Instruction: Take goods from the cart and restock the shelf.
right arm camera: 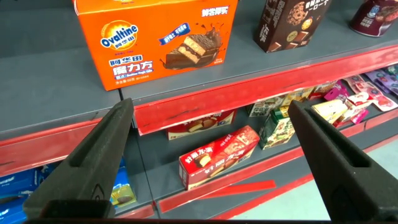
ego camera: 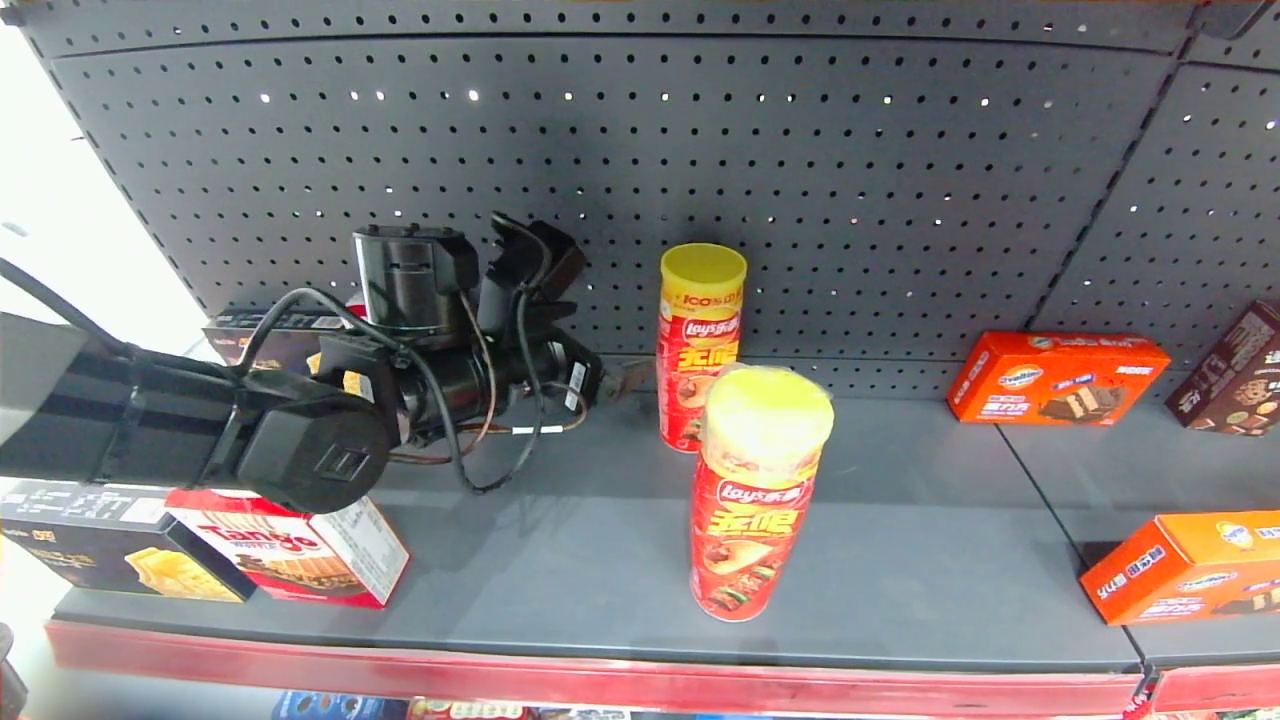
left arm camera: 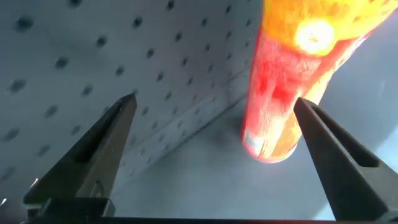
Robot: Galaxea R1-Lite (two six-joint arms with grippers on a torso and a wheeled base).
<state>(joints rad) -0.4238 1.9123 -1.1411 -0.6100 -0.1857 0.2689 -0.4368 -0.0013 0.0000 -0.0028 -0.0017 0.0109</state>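
Nearest the front edge of the shelf (ego camera: 560, 590), a red crisp can with a yellow lid (ego camera: 760, 490) is seen standing upright. A second crisp can (ego camera: 700, 345) is stood behind it, close to the pegboard back wall (ego camera: 850, 190), the two being near each other but apart. The left gripper (ego camera: 625, 378) is held low over the shelf, just beside the rear can; in the left wrist view its fingers (left arm camera: 106, 149) are spread wide with nothing between them, the rear can (left arm camera: 280, 93) being seen past one fingertip, untouched. The right gripper (right arm camera: 211, 104) is likewise spread and empty, held before the shelf's red front strip (right arm camera: 186, 109).

A red wafer box (ego camera: 290, 545) and a black box (ego camera: 110, 540) are laid at the shelf's left end. To the right, one orange box (ego camera: 1055, 378) is placed at the back, another (ego camera: 1185, 565) at the front edge, and a brown box (ego camera: 1235, 375) at the far right.
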